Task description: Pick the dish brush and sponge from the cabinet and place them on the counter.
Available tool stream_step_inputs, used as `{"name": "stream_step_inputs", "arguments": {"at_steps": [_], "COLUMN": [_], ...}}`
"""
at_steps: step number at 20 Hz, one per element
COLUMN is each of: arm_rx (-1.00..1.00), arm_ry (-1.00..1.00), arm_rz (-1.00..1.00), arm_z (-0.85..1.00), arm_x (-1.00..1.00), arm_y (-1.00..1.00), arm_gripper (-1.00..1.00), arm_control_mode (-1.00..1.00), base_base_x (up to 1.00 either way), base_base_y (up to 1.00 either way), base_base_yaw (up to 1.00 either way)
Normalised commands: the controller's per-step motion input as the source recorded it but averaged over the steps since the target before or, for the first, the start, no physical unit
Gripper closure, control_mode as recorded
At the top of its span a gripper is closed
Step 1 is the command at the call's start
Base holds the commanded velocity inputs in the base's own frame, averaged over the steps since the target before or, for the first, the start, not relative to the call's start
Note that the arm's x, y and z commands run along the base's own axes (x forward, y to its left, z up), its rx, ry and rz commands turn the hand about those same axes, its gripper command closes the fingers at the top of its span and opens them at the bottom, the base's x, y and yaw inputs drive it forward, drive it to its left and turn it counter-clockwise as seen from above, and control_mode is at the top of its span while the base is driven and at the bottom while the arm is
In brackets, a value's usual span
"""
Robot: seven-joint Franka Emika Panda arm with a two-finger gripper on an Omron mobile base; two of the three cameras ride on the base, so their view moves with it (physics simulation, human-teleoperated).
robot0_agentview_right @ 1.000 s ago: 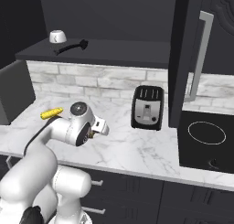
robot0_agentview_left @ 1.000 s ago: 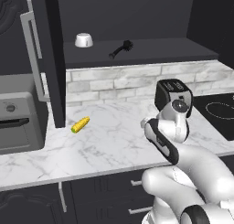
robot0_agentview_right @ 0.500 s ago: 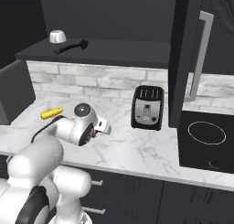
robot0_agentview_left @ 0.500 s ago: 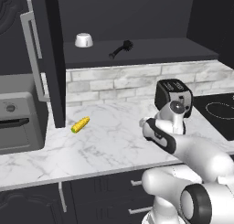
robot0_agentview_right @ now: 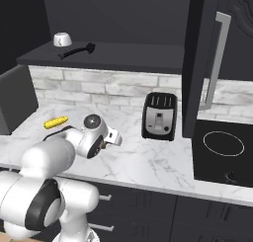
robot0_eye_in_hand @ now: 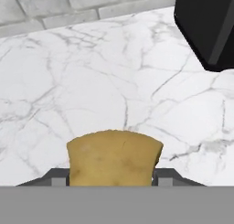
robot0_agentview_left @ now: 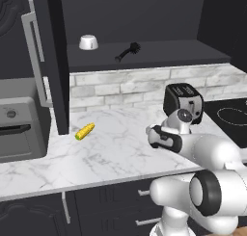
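Gripping sponge (robot0_eye_in_hand: 114, 157) between fingers (robot0_eye_in_hand: 114, 177) | over counter (robot0_eye_in_hand: 91, 81) | toaster (robot0_eye_in_hand: 208, 26) near | corn cob (robot0_agentview_left: 85, 131) apart

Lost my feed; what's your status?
Fingers shut on the sponge above the counter. Dish brush in the cabinet. Toaster beside.

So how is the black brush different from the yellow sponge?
The brush is black, long and thin; the sponge is yellow-tan and blocky. The brush lies on the cabinet shelf; the sponge is over the counter. Nothing touches the brush; the tool grips the sponge between its fingers.
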Motion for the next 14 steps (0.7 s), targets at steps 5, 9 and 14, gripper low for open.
{"name": "stream_step_inputs", "arguments": {"at_steps": [5, 9, 14], "arm_rx": [0.00, 0.00, 0.00], "arm_ry": [-0.01, 0.00, -0.01], "arm_rz": [0.00, 0.00, 0.00], "arm_z": [-0.24, -0.27, -0.22], "arm_x": [0.09, 0.09, 0.03], "arm_y": [0.00, 0.01, 0.00], "arm_gripper": [1.00, 1.00, 1.00], "arm_control_mode": [-1.00, -1.00, -1.00], "base_base_x": [0.00, 0.00, 0.00], "base_base_y": [0.00, 0.00, 0.00], "base_base_yaw": [0.00, 0.00, 0.00]}}
